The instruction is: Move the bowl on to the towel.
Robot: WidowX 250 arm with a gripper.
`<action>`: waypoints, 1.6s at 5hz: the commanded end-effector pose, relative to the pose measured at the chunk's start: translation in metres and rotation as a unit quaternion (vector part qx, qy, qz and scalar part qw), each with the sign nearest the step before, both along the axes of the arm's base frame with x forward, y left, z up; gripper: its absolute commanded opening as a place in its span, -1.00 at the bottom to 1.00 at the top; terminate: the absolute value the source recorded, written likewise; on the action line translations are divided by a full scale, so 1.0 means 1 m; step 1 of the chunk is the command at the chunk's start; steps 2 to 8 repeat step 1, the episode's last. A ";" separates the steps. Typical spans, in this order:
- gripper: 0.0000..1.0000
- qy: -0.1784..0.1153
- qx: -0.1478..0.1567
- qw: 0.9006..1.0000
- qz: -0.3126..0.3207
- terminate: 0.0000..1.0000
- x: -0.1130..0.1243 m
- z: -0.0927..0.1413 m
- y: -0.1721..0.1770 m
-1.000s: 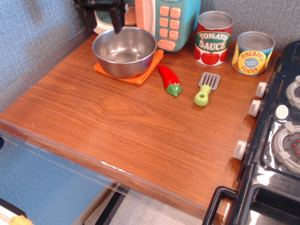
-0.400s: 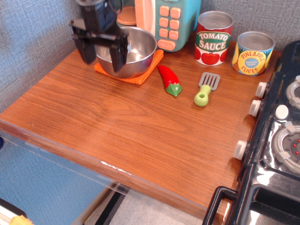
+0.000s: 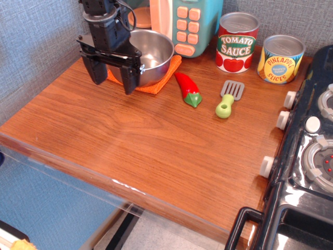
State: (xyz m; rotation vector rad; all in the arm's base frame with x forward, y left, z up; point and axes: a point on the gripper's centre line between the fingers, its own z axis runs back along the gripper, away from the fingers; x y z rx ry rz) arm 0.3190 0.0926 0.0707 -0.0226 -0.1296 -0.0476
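The shiny steel bowl (image 3: pixel 151 54) sits on the orange towel (image 3: pixel 162 79) at the back left of the wooden counter. My gripper (image 3: pixel 113 82) is open and empty. Its two black fingers point down in front of the bowl's left side and hide part of the bowl and towel. One finger (image 3: pixel 130 79) stands over the towel's front edge, the other finger (image 3: pixel 97 72) just left of it.
A red toy pepper (image 3: pixel 188 89) lies right of the towel, then a green-handled spatula (image 3: pixel 228 99). A tomato sauce can (image 3: pixel 237 41) and a pineapple can (image 3: pixel 281 58) stand at the back. A toy microwave (image 3: pixel 184 23) is behind the bowl. A stove (image 3: pixel 307 156) borders the right.
My gripper has come down from above the bowl's back rim and moved forward and left. It now stands open in front of the bowl. The bowl and towel have stayed in place.
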 end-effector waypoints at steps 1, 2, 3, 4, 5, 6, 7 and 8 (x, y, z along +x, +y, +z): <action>1.00 -0.030 0.011 0.999 0.005 1.00 -0.009 0.022 0.010; 1.00 -0.030 0.011 0.999 0.005 1.00 -0.009 0.022 0.010; 1.00 -0.030 0.011 0.999 0.005 1.00 -0.009 0.022 0.010; 1.00 -0.030 0.011 0.999 0.005 1.00 -0.009 0.022 0.010; 1.00 -0.030 0.011 0.999 0.005 1.00 -0.009 0.022 0.010; 1.00 -0.030 0.011 0.999 0.005 1.00 -0.009 0.022 0.010; 1.00 -0.030 0.011 0.999 0.005 1.00 -0.009 0.022 0.010; 1.00 -0.030 0.011 0.999 0.005 1.00 -0.009 0.022 0.010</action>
